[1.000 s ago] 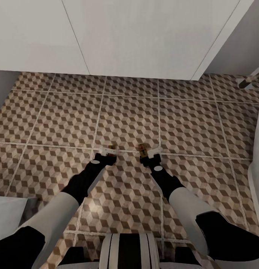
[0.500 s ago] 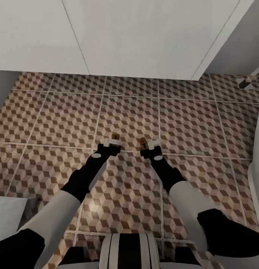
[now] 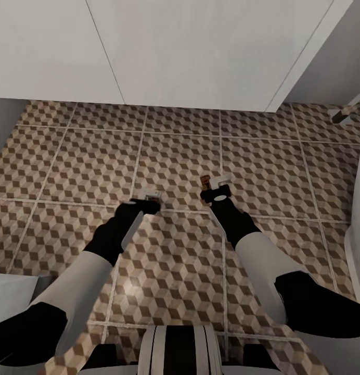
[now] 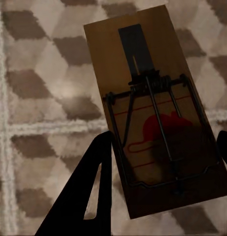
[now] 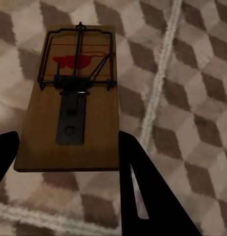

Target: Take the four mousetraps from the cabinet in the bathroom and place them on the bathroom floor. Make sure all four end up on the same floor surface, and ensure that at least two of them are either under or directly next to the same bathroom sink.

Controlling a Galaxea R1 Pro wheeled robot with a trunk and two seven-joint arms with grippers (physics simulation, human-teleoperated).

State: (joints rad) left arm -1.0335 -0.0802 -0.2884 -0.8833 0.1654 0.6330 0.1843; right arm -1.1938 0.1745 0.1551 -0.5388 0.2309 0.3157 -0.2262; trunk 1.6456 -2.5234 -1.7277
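Above the bathroom floor: both arms reach low
Left gripper: closed around a mousetrap, tan board, dark wire, red mouse print
Right gripper: clamps second mousetrap, same look, over the tiles

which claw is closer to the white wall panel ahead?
Right. The right claw with its mousetrap reaches further forward over the bathroom floor toward the white wall panel; the left claw with its mousetrap sits further back.
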